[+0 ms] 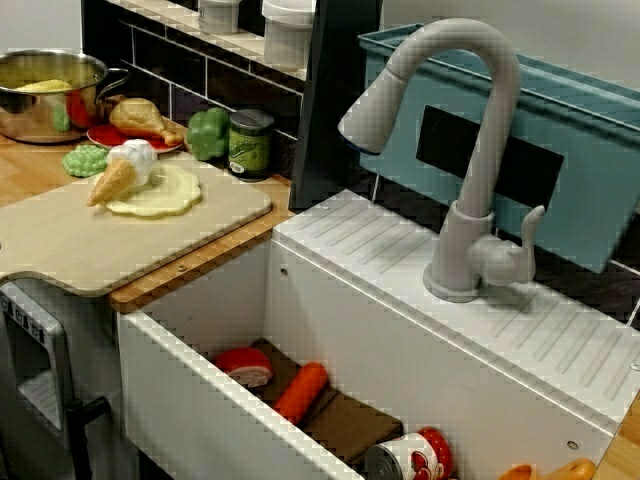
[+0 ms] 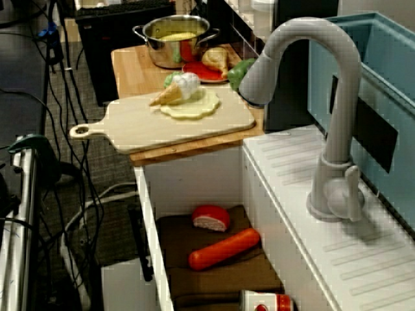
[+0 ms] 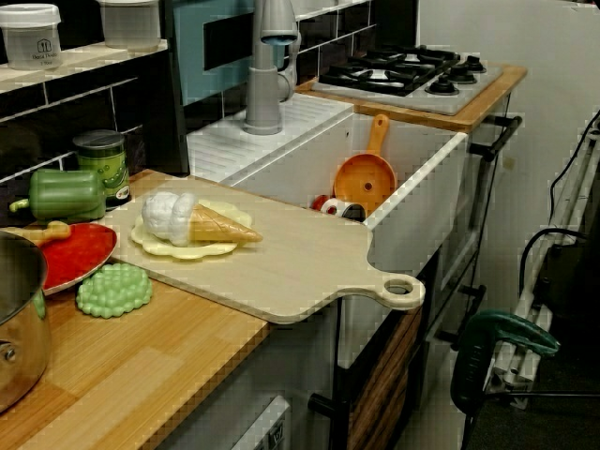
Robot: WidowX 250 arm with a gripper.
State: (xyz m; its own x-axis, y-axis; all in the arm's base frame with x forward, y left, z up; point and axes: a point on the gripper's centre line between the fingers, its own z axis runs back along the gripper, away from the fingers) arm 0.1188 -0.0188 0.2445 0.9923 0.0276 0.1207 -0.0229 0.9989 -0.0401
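Toy kitchen with a wooden counter [image 3: 141,375], seen from the pot end, from over the sink and from the sink end.

Nearest you in the pot-end view, a bumpy green lump [image 3: 114,289] sits on the counter just beside a red plate [image 3: 80,253] and a steel pot [image 3: 14,319]. Past it lies the cutting board [image 3: 300,272], its handle overhanging the counter edge. On the board is a yellow plate [image 3: 187,251], and the ice-cream cone [image 3: 202,223] lies on its side on that plate, tip toward the board's handle.

Behind them stand a green pepper [image 3: 66,194] and a can [image 3: 103,164]. Farther off, the sink [image 3: 422,187] holds an orange sausage [image 2: 224,249], a red-and-white slice [image 2: 211,218], a tin [image 1: 410,460] and an orange strainer [image 3: 366,178]. Beyond are the tap [image 3: 267,75] and the stove [image 3: 412,70].

The pincer appears in none of the views, so you cannot tell whether it is open or closed. As things lie, the cone is at rest and nothing is lifted or being carried.
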